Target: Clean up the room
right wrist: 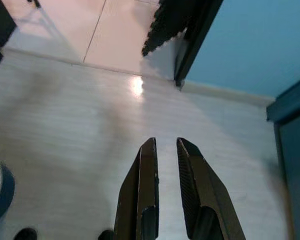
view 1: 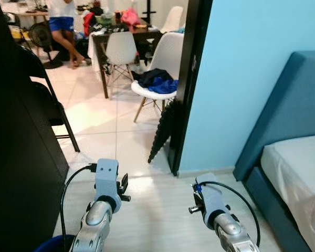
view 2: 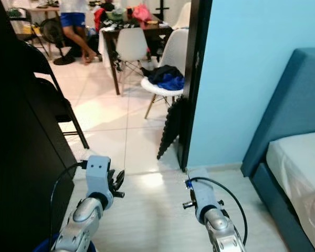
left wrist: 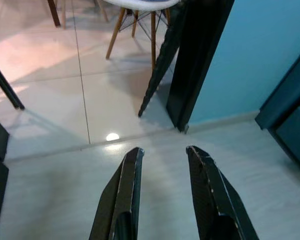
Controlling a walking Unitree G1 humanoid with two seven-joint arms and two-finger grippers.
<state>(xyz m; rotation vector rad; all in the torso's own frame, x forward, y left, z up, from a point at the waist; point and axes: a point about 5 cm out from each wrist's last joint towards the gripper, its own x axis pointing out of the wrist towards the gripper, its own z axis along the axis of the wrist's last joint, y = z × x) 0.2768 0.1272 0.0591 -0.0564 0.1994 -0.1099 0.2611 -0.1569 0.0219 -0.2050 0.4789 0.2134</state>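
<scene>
Clothes [view 1: 157, 81]: dumped on the white chair [view 1: 165, 65] beyond the doorframe [view 1: 188, 84], likely tidy-up targets.
Left gripper [left wrist: 162, 165]: parted, empty, short of the doorframe.
Right gripper [right wrist: 166, 160]: narrowly parted, empty, raised for walking.

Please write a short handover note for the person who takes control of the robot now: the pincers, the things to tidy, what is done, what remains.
Left pincer: open, empty, held over the pale floor near the doorway.
Right pincer: fingers slightly apart, empty, over the same floor.
Things to tidy: dark and blue clothes lie heaped on a white chair in the next room; the table behind it is cluttered. A person stands further back.
Done: nothing visibly gathered.
Left: probably go through the doorway, collect the clothes, then clear the table.
</scene>
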